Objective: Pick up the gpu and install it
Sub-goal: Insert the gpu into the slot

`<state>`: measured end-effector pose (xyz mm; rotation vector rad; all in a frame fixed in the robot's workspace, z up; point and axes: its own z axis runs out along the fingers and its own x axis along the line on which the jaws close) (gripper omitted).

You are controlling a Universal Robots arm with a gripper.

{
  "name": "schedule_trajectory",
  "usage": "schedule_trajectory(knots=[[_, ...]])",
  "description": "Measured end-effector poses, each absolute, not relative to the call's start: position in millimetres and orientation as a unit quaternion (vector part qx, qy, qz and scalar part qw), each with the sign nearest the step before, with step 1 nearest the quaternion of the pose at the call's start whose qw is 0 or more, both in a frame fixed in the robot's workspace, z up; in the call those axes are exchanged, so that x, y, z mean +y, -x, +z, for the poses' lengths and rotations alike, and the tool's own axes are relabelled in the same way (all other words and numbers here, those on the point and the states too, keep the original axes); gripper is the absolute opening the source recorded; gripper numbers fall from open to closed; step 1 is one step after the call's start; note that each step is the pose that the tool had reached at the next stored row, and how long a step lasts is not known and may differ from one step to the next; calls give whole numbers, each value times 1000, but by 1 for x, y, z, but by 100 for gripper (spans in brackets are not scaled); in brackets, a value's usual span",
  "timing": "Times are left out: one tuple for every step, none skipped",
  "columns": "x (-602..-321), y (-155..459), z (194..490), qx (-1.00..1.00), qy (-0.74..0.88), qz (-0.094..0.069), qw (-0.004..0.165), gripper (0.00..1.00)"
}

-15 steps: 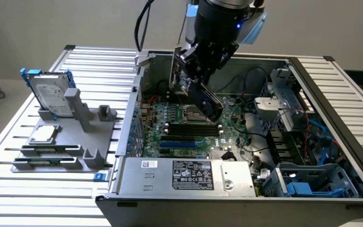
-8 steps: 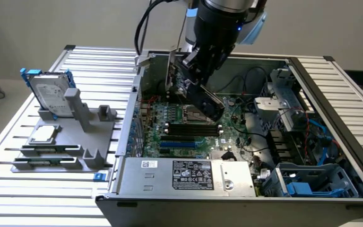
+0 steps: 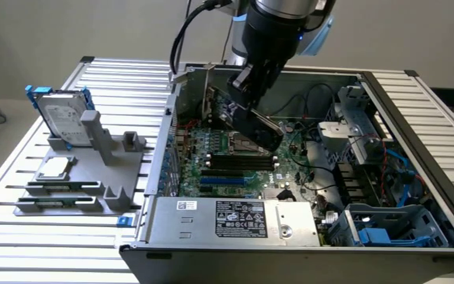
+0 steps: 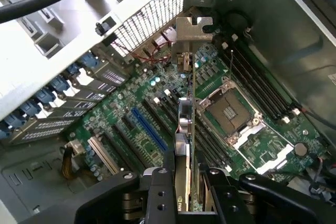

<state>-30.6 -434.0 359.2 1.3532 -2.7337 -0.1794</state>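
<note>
In the middle of the exterior view, the gripper (image 3: 247, 89), clamped on the gpu (image 3: 255, 127), holds it inside the open computer case (image 3: 227, 263) over the motherboard (image 3: 227, 171).

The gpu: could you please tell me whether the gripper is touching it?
Touching. In the wrist view the gripper clamps the gpu on both faces, above the motherboard.

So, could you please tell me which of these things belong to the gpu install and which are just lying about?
In the job: gpu, held in the gripper over the motherboard, inside the open computer case.
Lying about: hard drive in its blue frame, memory sticks, both on the grey holder outside the case.
</note>
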Motion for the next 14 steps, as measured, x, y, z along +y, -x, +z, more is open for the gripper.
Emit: schedule_trajectory(knots=[[-434,31,358,-890,-451,-58,43,26],[-434,31,358,-886,-459,-57,43,26],[-434,31,357,-881,-467,-56,43,26],[-434,31,356,-877,-475,-56,42,26],[-434,31,355,-873,-483,-55,42,26],[-434,31,354,-869,-491,-54,42,26],[-434,31,353,-864,-499,-54,42,26],[-434,31,352,-860,-507,-53,42,26],[-434,31,351,-855,-514,-53,42,26],[-434,31,350,-850,-522,-52,43,26],[-434,31,349,-845,-530,-52,43,26],[-434,31,348,-840,-538,-51,44,26],[-434,31,347,-836,-545,-51,44,26],[-434,31,346,-831,-553,-51,45,26]])
